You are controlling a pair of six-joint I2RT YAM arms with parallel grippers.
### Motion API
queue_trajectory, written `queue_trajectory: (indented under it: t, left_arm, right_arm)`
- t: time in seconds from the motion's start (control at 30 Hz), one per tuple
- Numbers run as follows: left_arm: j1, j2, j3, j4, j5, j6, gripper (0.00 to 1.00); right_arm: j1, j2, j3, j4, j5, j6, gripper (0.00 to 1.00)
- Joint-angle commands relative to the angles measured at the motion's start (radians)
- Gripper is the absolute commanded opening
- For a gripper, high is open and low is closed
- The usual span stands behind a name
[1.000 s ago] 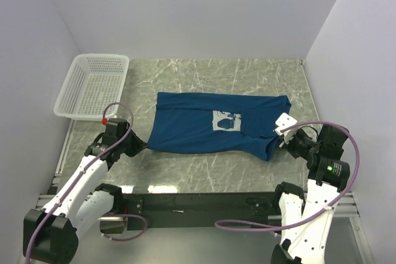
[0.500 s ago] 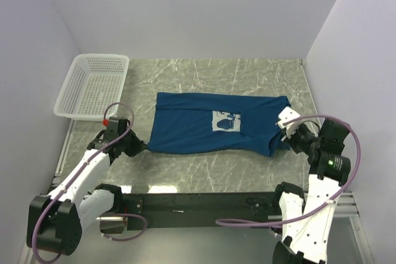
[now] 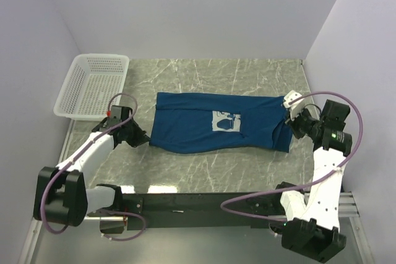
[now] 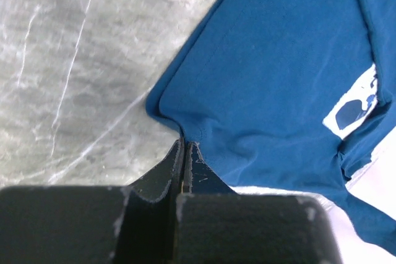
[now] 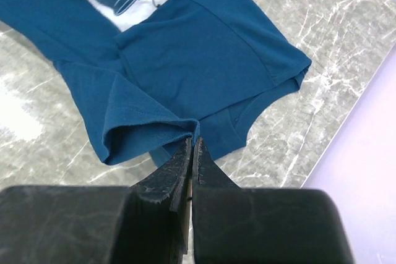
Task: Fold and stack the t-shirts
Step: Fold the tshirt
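Clamps the left gripper [image 4: 185,146] tight on a tee [image 4: 278,78], fingers flat together and a fold of blue cloth nipped at the very tips. Draws that corner out to a point at the tee's 8 o'clock in the top view, low over the table [image 3: 247,72].

Clamps the right gripper [image 5: 193,143] just as tight, no gap between the fingers, on a bunched edge of the tee. Shows a sleeve hem sagging at 9 o'clock of those tips in the wrist view, and a curved edge, perhaps the neck, at 3 o'clock. Puts this grip at the tee's 3 o'clock from above, near the table's right edge.

Spreads the tee between the two grips as a long band, left to right, across the middle of the table, mostly flat, with a layer folded over on the right half. Carries a pale square print [image 3: 226,121] face up, just right of the tee's middle.

Leaves a white mesh basket [image 3: 65,94] at the tee's 10 o'clock, well apart, in the table's far-left corner.
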Motion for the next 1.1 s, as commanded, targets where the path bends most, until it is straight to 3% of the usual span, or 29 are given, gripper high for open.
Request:
queue_trajectory:
  t: [0.0,0.5,1.07]
  left_arm:
    - [0.013,0.047,0.048,0.030,0.032,0.036,0.01]
    - [0.044,0.230,0.192,0.019,0.049,0.086,0.01]
    - [0.044,0.393,0.377,-0.014,0.046,0.132,0.00]
  right_arm:
    - [-0.007,0.035,0.066,0.092,-0.006,0.041,0.00]
    - [-0.006,0.257,0.130,0.228,0.035,0.117,0.00]
    - [0.013,0.394,0.167,0.330,0.070,0.192,0.00]
